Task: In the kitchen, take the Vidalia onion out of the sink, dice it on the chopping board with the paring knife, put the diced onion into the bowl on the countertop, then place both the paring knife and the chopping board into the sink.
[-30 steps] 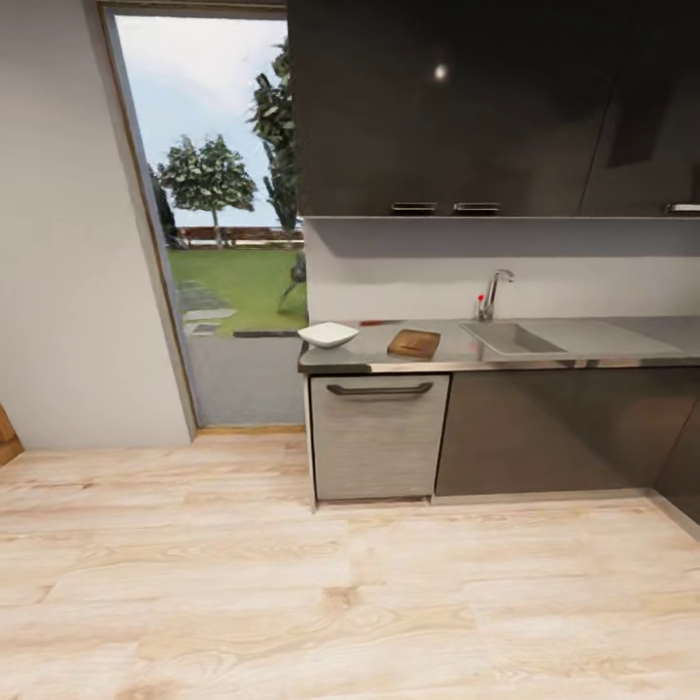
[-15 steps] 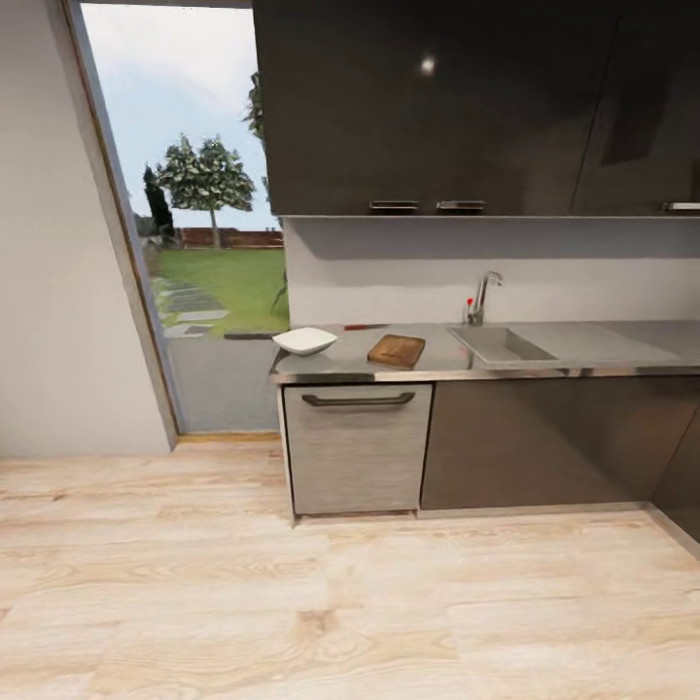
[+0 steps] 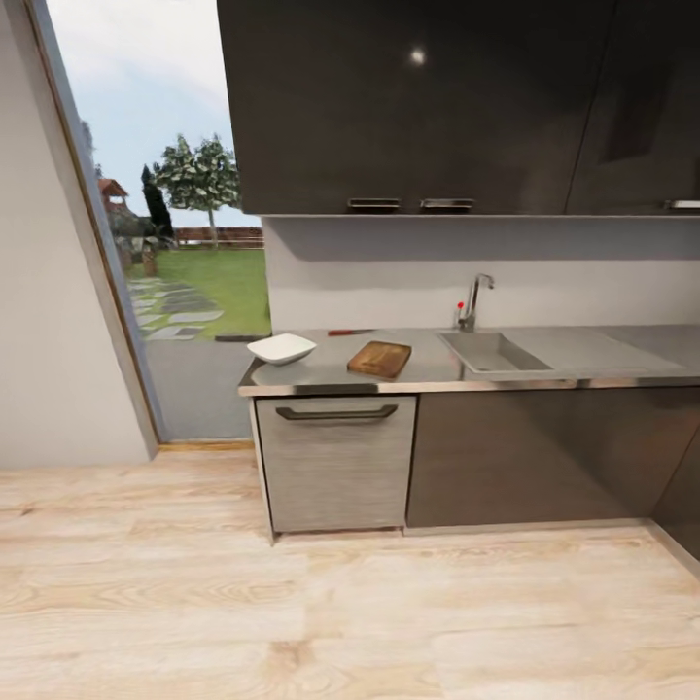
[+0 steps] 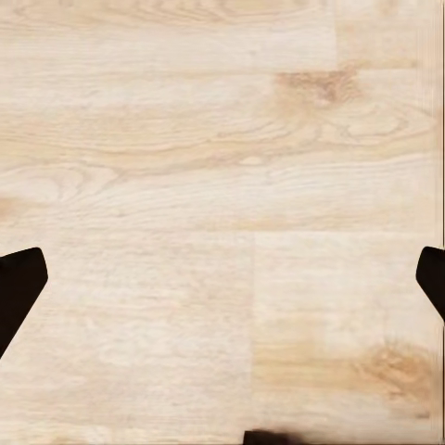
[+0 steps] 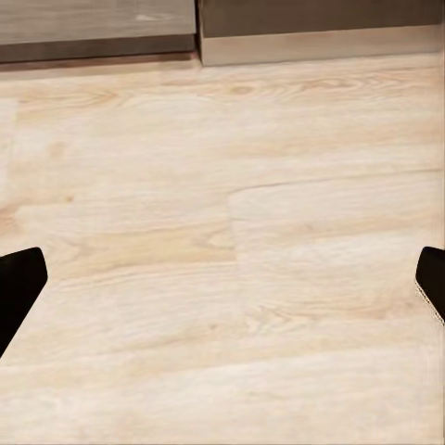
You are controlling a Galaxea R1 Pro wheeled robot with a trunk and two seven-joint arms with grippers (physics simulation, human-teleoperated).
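Note:
On the grey steel countertop (image 3: 321, 371) stands the white bowl (image 3: 282, 348) at its left end. The brown chopping board (image 3: 380, 359) lies just right of it. Behind them, by the wall, rests the red-handled paring knife (image 3: 350, 332). Further right is the sink (image 3: 491, 352) with its chrome tap (image 3: 473, 301); the Vidalia onion is nowhere in sight. My left gripper (image 4: 222, 278) hangs open over the wooden floor, as does my right gripper (image 5: 222, 283), both with nothing between their dark fingertips.
A grey drawer front with a dark handle (image 3: 336, 412) sits under the bowl and board. Dark wall cabinets (image 3: 418, 107) hang above the counter. A tall glass door (image 3: 165, 243) to the garden stands at the left. Light wooden floor (image 3: 340, 603) lies between me and the cabinets.
The head camera has moved, so the counter now sits further left and lower in the picture. Bowl, board and knife keep their places on the counter.

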